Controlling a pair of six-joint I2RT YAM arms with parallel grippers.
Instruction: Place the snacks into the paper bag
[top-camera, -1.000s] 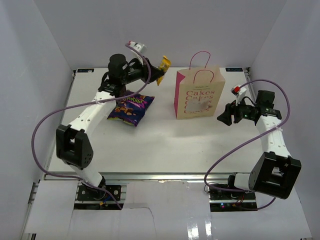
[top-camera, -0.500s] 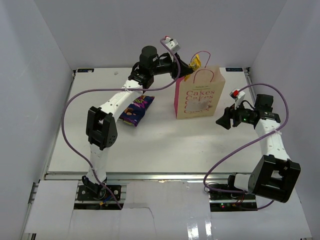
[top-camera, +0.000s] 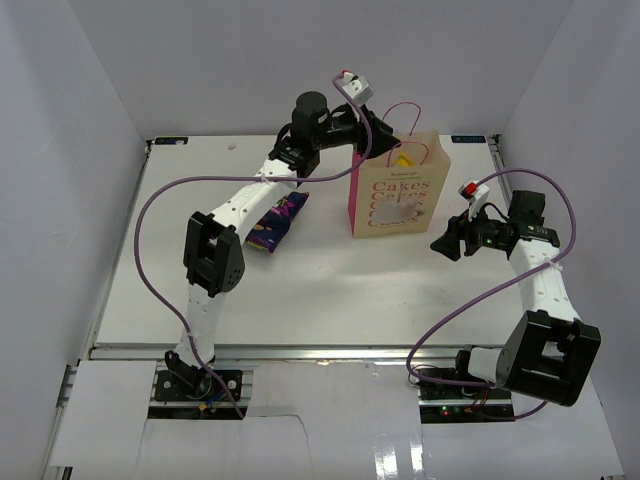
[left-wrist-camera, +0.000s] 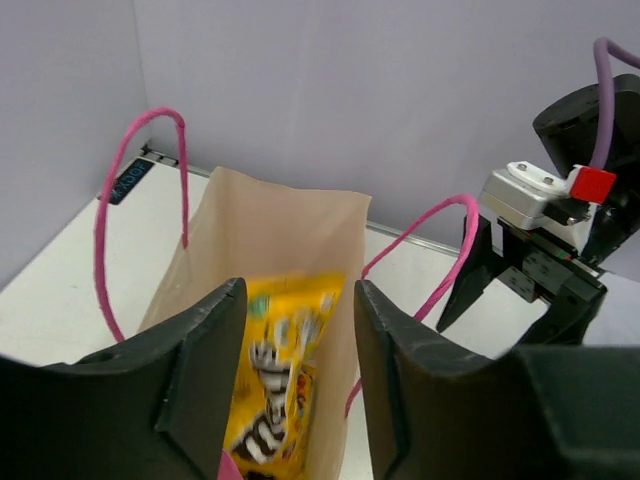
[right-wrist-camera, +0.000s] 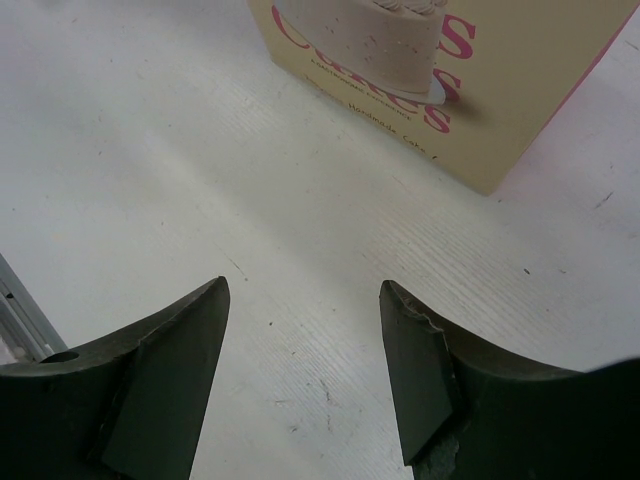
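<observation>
Left claw (left-wrist-camera: 298, 308) agape over paper bag (left-wrist-camera: 270, 215) mouth | yellow packet (left-wrist-camera: 285, 372) inside

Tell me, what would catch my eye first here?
The tan paper bag with pink "Cakes" lettering stands at the far middle of the table. The left claw hangs open over its mouth, with a yellow packet inside below it. A purple bag lies to its left, and the right claw hovers open on its right.

bright even light, soft shadows, yellow packet (left-wrist-camera: 288, 365) blurred.
</observation>
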